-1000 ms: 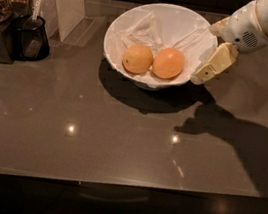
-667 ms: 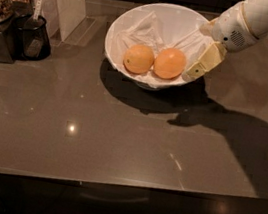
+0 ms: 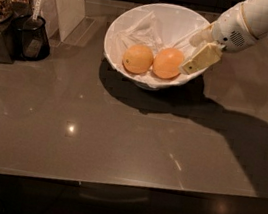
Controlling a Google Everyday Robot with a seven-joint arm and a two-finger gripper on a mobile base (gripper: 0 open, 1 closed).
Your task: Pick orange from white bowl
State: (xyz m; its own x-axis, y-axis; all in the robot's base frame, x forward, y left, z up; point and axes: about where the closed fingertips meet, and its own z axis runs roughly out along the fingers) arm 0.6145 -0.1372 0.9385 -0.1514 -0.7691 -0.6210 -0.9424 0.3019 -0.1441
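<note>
Camera view: the orange [image 3: 167,62] is shown low in the white bowl [image 3: 121,22], resting on the crumpled paper lining [image 3: 148,26] and touching a paler fruit [image 3: 138,59] on its left. The pincer [image 3: 190,54] is held over the bowl's right rim, just beside the orange, with its fingers spread; nothing is gripped. The lower finger [image 3: 201,60] is seen near the orange's right flank.

The orange is judged to be firm, moderately light and smooth-skinned, so some slip is to be expected under a shallow hold. A grasp across its widest part is advised, with one finger placed on the free right side and the other on the far or near side, since the left side is blocked by the paler fruit.

Room is limited by the bowl's flaring wall on the right and by the loose paper, which may be caught together with the fruit. Open space is offered above the bowl, so a straight upward lift is favoured. The desk [image 3: 118,142] is bare in front, and a dark container [image 3: 33,37] stands well apart on the left.
</note>
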